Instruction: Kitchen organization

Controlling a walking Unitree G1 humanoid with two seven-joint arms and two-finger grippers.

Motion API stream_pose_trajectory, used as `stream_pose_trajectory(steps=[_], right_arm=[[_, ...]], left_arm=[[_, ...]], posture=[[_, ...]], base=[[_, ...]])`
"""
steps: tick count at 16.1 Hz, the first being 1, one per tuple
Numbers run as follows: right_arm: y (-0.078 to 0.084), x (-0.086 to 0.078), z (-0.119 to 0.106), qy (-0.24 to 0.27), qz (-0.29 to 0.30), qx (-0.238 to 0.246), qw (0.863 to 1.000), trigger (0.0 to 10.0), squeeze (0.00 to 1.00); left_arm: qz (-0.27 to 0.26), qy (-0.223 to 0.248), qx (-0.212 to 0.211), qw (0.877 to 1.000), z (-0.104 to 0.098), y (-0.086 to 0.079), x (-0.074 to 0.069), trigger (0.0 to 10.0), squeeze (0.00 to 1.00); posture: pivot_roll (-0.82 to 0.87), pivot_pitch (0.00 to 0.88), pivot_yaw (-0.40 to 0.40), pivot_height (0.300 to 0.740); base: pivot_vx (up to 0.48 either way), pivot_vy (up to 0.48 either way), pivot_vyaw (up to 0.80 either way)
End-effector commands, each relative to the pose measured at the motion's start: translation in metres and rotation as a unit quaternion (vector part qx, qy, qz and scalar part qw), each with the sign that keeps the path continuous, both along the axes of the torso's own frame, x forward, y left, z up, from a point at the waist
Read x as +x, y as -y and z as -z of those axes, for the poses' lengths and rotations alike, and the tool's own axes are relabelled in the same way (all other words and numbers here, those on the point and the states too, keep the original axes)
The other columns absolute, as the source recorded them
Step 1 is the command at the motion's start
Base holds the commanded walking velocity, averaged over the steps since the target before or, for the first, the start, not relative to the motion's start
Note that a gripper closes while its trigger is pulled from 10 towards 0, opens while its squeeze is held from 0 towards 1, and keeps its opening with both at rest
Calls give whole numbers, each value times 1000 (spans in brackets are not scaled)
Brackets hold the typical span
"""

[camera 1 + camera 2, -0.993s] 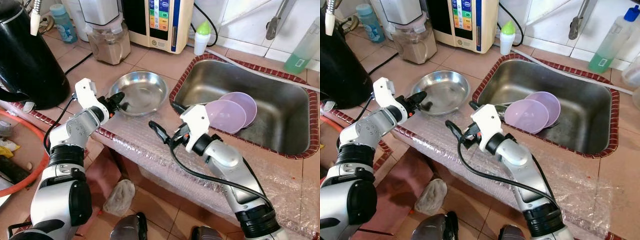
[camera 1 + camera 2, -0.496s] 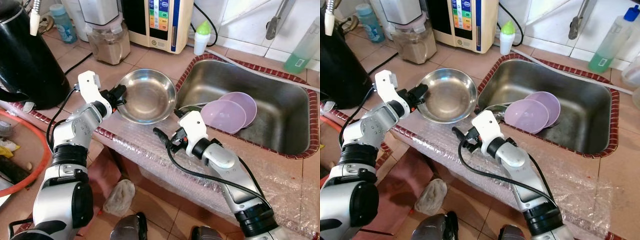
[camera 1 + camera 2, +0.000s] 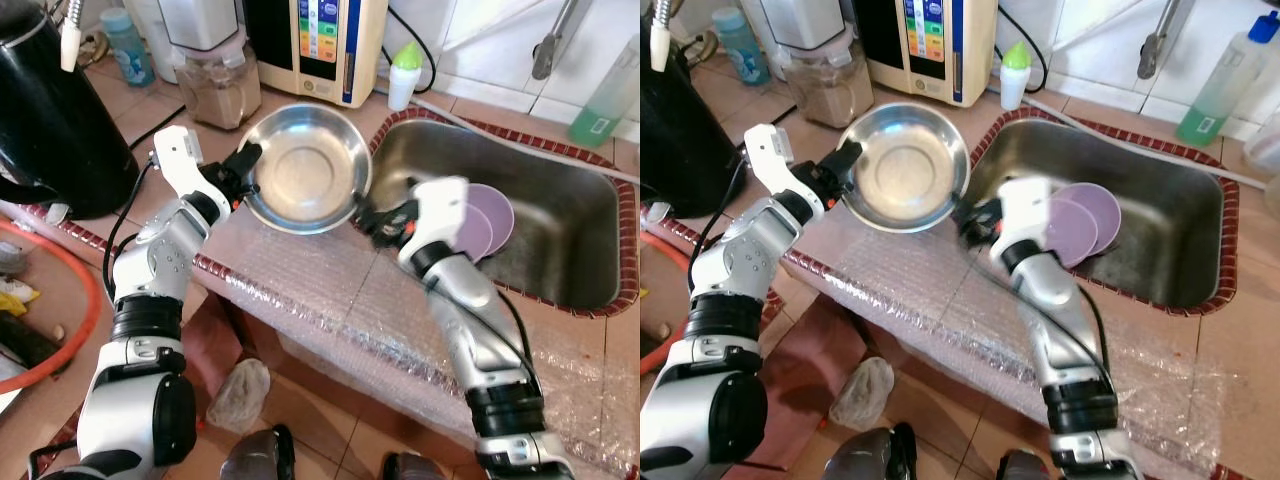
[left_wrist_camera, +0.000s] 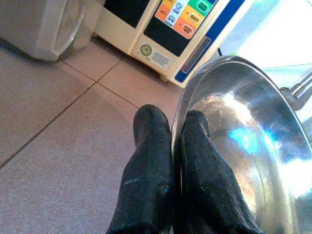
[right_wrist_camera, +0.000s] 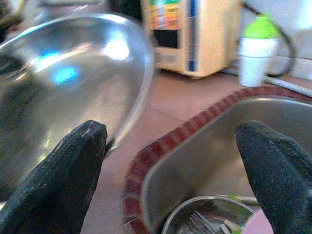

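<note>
Left hand (image 3: 243, 163) pinched on rim of steel bowl (image 3: 308, 167), lifted tilted above table (image 3: 300, 270), sink (image 3: 540, 235) at 3 o'clock. Right hand (image 3: 385, 218) spread wide, empty, beside bowl's sink-side edge. Step: carrying bowl; next likely handover or lowering into sink.

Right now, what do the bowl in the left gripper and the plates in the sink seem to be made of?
The bowl, pinched at its rim by the left gripper, looks like polished steel: it mirrors light. The purple plates look like matte plastic, probably: flat colour, no glare.
</note>
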State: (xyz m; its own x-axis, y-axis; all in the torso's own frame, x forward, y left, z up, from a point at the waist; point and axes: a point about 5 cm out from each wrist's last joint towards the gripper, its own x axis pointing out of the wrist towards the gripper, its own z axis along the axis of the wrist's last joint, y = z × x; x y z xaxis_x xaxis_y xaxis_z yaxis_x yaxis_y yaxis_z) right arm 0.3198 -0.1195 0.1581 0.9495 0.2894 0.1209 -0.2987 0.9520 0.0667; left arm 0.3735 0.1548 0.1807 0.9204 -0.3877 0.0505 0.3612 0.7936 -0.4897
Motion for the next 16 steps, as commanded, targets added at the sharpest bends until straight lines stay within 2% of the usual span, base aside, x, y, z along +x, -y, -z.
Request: stream_pose_trajectory(steps=[1,5,6,7,11,16], right_arm=[[4,4,0,-11,17,40,999,10000,0],[0,12,0,-28,29,87,995,10000,0],[-4,14,0,-34,23,96,994,3098,0],[-8,14,1,-39,9,110,993,0,0],[-15,11,6,-61,-21,116,991,0,0],[-6,13,17,-91,5,122,988,0,0]], left_arm=[[6,21,-3,1000,-7,1,-1,0,0],[27,41,-4,999,-10,7,-4,0,0],[39,46,-2,998,-11,12,-5,0,0],[50,53,1,997,-12,16,-7,0,0],[55,54,4,997,-10,19,-8,0,0],[56,57,5,997,-11,20,-8,0,0]], posture=[[-23,71,67,740],[-23,72,68,740],[-22,71,67,740],[-20,70,64,740],[-22,69,63,740],[-24,69,63,740]], base=[[0,0,0],[0,0,0],[0,0,0],[0,0,0],[0,0,0],[0,0,0]])
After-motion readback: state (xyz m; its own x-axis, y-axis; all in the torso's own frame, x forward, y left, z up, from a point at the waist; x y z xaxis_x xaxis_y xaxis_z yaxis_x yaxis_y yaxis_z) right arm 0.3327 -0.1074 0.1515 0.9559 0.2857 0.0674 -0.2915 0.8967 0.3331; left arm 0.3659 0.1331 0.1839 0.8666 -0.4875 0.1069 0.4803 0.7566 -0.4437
